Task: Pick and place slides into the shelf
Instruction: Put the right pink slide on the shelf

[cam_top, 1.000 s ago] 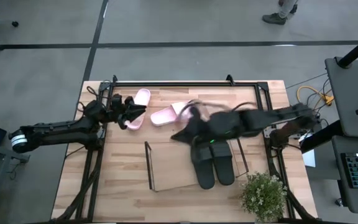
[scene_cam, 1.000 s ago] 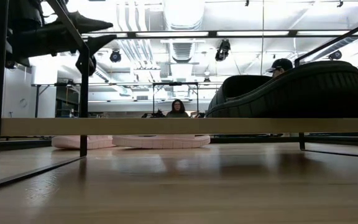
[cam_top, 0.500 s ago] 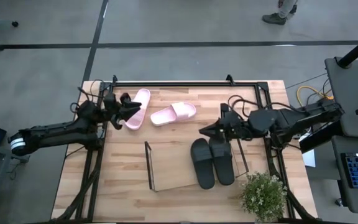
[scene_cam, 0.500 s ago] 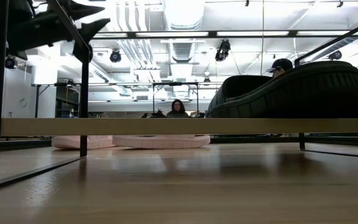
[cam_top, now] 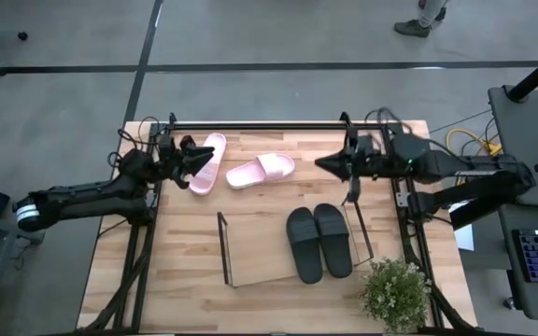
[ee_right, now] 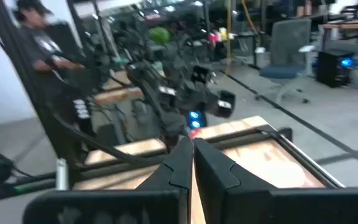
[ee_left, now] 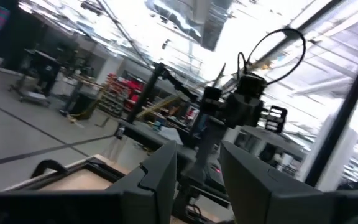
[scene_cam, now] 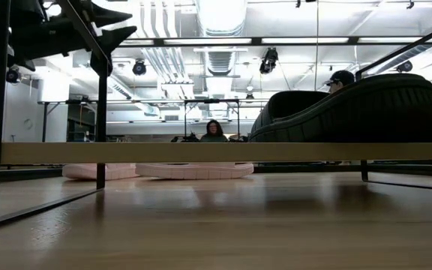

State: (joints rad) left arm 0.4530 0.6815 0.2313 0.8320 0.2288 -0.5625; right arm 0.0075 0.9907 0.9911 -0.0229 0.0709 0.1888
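A: Where is the left gripper [cam_top: 197, 157]?

B: Over the table's far left part, fingers spread; its tips overlap the heel end of one pink slide [cam_top: 207, 162] in the high view. The low view shows the gripper raised well above the wood, so it hangs over that slide and does not touch it.

A: And the second pink slide [cam_top: 261, 170]?

B: Just beyond the left gripper toward the table's middle, lying flat. It sits between the two grippers.

A: The right gripper [cam_top: 324, 163]?

B: Its fingers are pressed together with nothing between them, as the right wrist view shows. From above it points at the second pink slide, a little apart from it.

A: The black slides [cam_top: 319, 242]?

B: Nearer the front edge than the right gripper, side by side in the right half of the shelf [cam_top: 226, 252]. In the low view they bulk up dark on the right, cut off by the edge.

A: What is hard to see?

B: The shelf's wooden base barely shows from above, only its wire ends. In the low view, the pink slides are mere pale strips behind the shelf's front bar, probably soles only.
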